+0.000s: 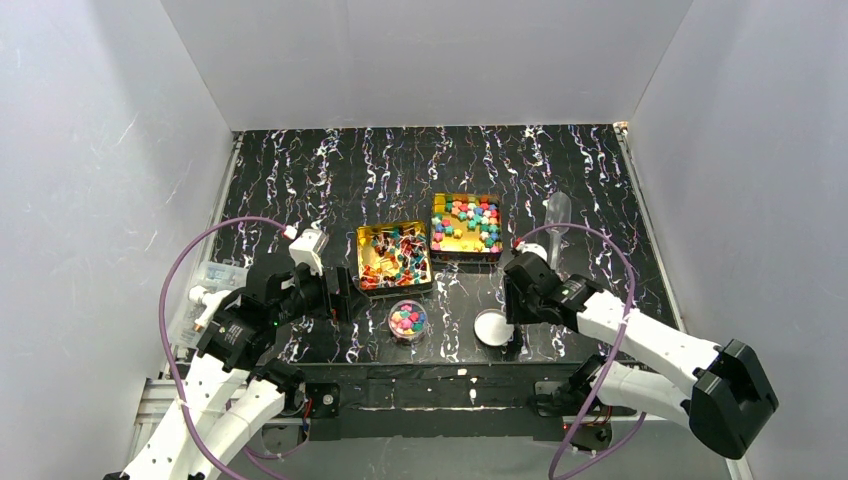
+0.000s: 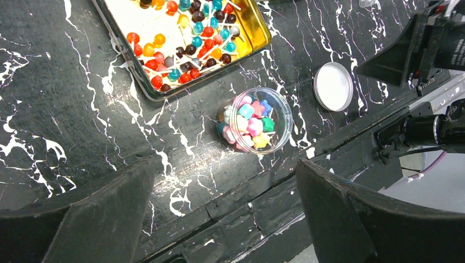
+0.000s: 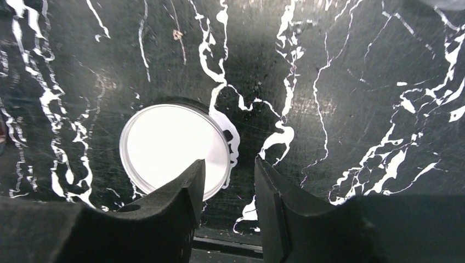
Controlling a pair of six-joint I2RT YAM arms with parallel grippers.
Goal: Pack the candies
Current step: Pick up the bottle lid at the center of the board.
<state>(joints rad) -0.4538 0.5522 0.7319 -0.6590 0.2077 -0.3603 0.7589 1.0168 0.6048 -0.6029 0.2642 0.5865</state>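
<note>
Candies [image 2: 249, 121] fill a small clear jar [image 2: 285, 118] near the table's front edge, and it stands open. More lie in two gold tins behind it: round lollipops on white sticks in the left tin [image 1: 362, 262] and cube-like ones in the right tin [image 1: 440, 247]. The white lid [image 3: 170, 150] lies flat just right of the jar. The right gripper [image 3: 228, 163] is over the lid's right rim with its jaws narrowed but still apart. They may touch the rim, though that is hard to tell. The left gripper [image 2: 227, 219] is above and near the jar, jaws spread wide, holding nothing.
</note>
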